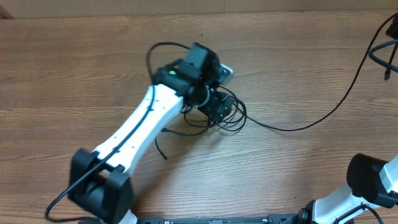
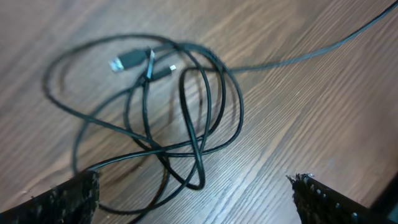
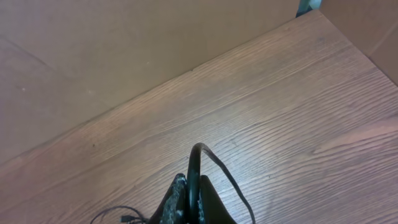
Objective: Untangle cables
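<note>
The cables lie in a loose black tangle at the table's middle. In the left wrist view the cables loop over each other, with a silver-tipped plug and a smaller plug at the upper left. My left gripper hangs over the tangle, open and empty, its fingertips wide apart. One cable strand runs from the tangle to the far right. My right gripper is shut on a black cable that arches up from its fingers.
The wooden table is backed by a brown cardboard wall. Part of the right arm sits at the front right corner. A black cord loop hangs at the far right edge.
</note>
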`<state>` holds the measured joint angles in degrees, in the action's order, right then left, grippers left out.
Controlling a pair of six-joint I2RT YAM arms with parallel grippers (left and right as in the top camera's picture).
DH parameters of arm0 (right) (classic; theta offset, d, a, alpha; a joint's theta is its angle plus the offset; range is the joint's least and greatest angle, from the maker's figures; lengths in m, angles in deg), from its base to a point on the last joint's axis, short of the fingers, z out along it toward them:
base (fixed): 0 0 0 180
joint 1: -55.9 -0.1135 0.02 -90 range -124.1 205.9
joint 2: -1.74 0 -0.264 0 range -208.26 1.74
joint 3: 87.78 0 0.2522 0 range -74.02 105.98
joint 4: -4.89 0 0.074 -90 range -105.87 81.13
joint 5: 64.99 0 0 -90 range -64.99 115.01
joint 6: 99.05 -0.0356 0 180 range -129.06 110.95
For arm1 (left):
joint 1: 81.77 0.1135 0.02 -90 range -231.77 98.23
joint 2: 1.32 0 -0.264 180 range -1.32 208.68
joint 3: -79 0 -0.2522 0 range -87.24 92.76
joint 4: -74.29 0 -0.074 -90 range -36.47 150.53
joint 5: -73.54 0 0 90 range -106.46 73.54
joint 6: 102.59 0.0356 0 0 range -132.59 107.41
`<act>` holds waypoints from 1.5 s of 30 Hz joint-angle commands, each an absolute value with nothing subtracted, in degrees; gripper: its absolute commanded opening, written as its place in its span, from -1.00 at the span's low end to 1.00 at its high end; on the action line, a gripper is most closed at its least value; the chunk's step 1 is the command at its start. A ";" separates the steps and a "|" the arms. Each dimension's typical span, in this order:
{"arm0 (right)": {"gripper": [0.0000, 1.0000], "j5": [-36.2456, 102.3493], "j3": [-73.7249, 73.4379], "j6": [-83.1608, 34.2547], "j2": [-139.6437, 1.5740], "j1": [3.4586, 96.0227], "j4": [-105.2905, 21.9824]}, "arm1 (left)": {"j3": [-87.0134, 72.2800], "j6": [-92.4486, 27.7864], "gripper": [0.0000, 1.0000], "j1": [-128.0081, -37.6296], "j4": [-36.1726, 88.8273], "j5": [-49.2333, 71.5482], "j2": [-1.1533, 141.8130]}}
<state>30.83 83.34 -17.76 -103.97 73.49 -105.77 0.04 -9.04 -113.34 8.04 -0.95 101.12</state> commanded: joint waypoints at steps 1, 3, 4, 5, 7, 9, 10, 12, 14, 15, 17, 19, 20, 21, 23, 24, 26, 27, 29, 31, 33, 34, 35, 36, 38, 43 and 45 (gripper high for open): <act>-0.92 31.38 83.40 -17.13 -104.17 73.20 -105.77 | -0.59 -7.88 0.99 -115.33 8.07 -5.98 104.48; -0.92 31.38 83.43 -17.13 -104.17 73.20 -105.90 | -0.59 -7.91 1.00 -116.23 8.09 -6.92 106.32; -0.92 31.38 83.40 -17.13 -104.17 73.20 -105.90 | -0.59 -8.02 1.00 -116.47 8.11 -7.55 107.10; -0.92 31.38 83.40 -17.13 -104.17 73.20 -105.90 | -0.59 -8.34 1.00 -116.60 8.11 -8.19 107.61; -0.92 31.38 83.40 -17.15 -104.17 73.20 -105.90 | -0.59 -8.63 1.00 -116.66 8.13 -9.48 108.63; -0.92 31.58 83.40 -17.13 -104.17 73.20 -105.90 | -0.59 -8.76 1.00 -116.66 8.26 -9.83 109.20; -0.92 31.69 83.40 -17.15 -104.17 73.20 -105.90 | -0.59 -8.78 1.00 -116.66 8.37 -9.80 109.44; -0.92 31.80 83.40 -17.13 -104.17 73.20 -105.90 | -0.59 -9.04 1.00 -116.66 9.01 -9.80 110.03; -0.92 31.80 83.40 -17.13 -104.17 73.20 -105.90 | -0.59 -9.96 0.98 -116.66 10.01 -9.80 110.60; -0.92 31.80 83.43 -17.13 -104.17 73.20 -105.90 | -0.59 -10.29 0.94 -116.69 10.45 -9.80 110.82; -0.92 31.80 83.40 -17.13 -104.17 73.20 -105.90 | -0.59 -11.21 0.73 -116.69 11.45 -9.80 110.91; -0.92 31.80 83.40 -17.13 -104.17 73.20 -105.90 | -0.59 -11.56 0.25 -116.69 12.68 -9.34 110.91; -0.92 31.80 83.43 -17.15 -104.17 73.20 -105.90 | -0.59 -12.15 -0.15 -116.69 13.20 -9.37 110.91; -0.92 31.80 83.40 -17.13 -104.17 73.20 -105.90 | -0.59 -12.74 -0.31 -116.69 13.55 -9.39 110.91; -0.92 31.80 83.40 -17.13 -104.17 73.20 -105.90 | -0.59 -13.48 -0.53 -116.75 14.12 -9.32 110.91; -0.92 31.80 83.40 -17.13 -104.17 73.20 -105.90 | -0.59 -13.74 -0.55 -116.77 14.30 -9.19 110.91; -0.93 31.80 83.40 -17.13 -104.17 73.20 -105.90 | -0.59 -13.92 -0.67 -116.77 14.38 -8.97 110.91; -0.92 31.80 83.40 -17.13 -104.17 73.20 -105.90 | -0.59 -13.94 -0.69 -116.80 14.38 -8.93 110.91; -0.92 31.80 83.40 -17.13 -104.17 73.20 -105.90 | -0.59 -13.96 -0.64 -116.93 14.38 -8.95 110.91; -0.92 31.80 83.40 -17.15 -104.17 73.20 -105.90 | -0.59 -14.00 -0.52 -117.10 14.38 -8.93 110.91; -0.92 31.80 83.40 -17.15 -104.17 73.20 -105.90 | -0.59 -14.38 -0.46 -117.12 14.49 -8.93 110.91; -0.92 31.80 83.40 -17.13 -104.17 73.20 -105.90 | -0.59 -14.83 -0.52 -117.12 14.54 -8.91 110.91; -0.92 31.80 83.40 -17.13 -104.17 73.20 -105.90 | -0.59 -14.99 -0.67 -117.10 14.54 -8.91 110.91; -0.92 31.80 83.40 -17.15 -104.17 73.20 -105.90 | -0.59 -14.99 -0.91 -117.12 14.54 -8.91 110.91; -0.92 31.80 83.40 -17.13 -104.17 73.20 -105.90 | -0.59 -14.97 -0.91 -117.17 14.54 -8.93 110.91; -0.92 31.77 83.40 -17.13 -104.17 73.20 -105.90 | 1.33 -14.99 -0.92 -117.10 12.68 -8.95 110.40; -0.92 31.77 83.43 -17.13 -104.17 73.20 -105.90 | 4.92 -14.97 -0.92 -117.06 9.51 -9.02 109.92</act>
<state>31.23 83.34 -17.76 -103.97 73.49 -105.99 0.26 -14.18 -116.66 12.15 -9.21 110.10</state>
